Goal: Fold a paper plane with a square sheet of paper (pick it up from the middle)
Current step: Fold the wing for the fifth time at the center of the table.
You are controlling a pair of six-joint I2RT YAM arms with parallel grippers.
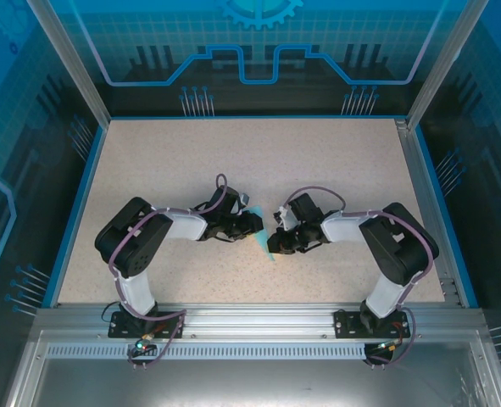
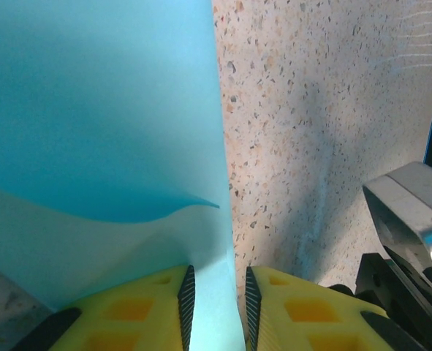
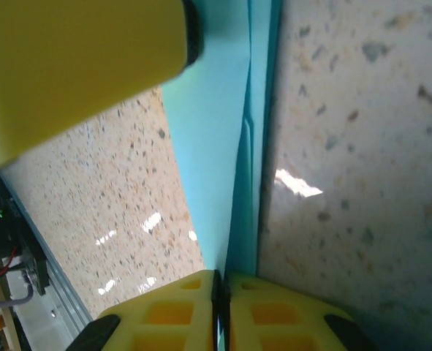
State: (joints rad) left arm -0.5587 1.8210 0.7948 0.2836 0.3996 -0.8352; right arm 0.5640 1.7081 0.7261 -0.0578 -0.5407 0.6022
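Yellow ribbed fingers (image 2: 150, 307) of the left gripper (image 2: 217, 285) stand a narrow gap apart, straddling a strip of the thin light blue sheet of paper (image 2: 99, 110). Beyond both sets of fingertips spreads the beige speckled stone-look table (image 1: 318, 161), boxed in by blue-lit transparent panel walls (image 1: 258, 42), with a silver aluminium rail (image 1: 258, 318) behind the arm bases. The right gripper (image 3: 220, 281) has its fingers slightly open around the paper's edge. The partly folded sheet lies between the two grippers, one flap curling ahead of the left fingertips.
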